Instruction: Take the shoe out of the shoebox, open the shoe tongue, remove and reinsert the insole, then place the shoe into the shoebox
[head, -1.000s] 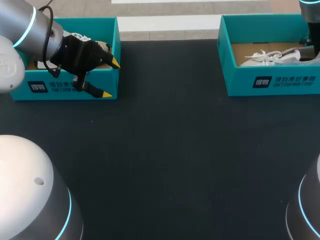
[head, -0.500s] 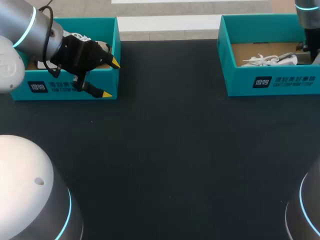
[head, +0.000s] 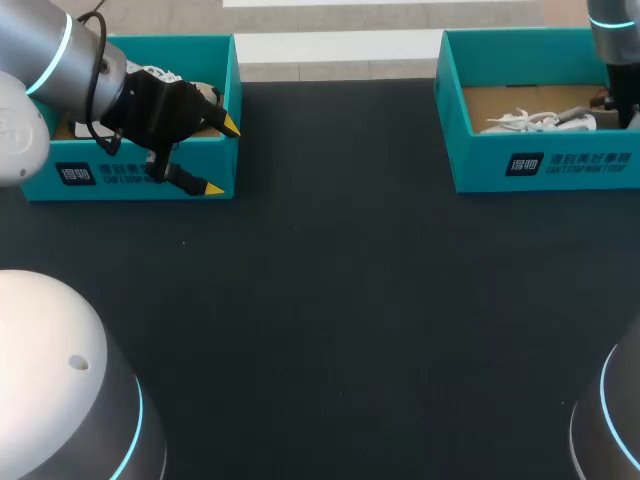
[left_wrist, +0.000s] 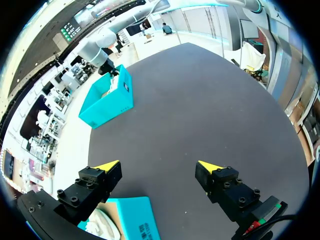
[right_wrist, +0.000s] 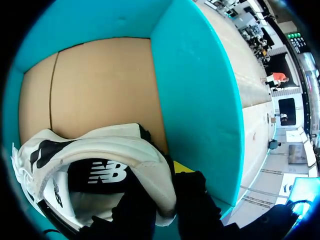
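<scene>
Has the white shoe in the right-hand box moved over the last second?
Yes. The white shoe has dropped lower against the front wall of the right shoebox, lying flatter inside than before.

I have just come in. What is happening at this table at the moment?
The right pincer is shut on the heel of a white-and-black sneaker, which sits low inside the right teal cardboard shoebox. The left pincer hangs open above a corner of the left teal cardboard shoebox and holds nothing.
</scene>
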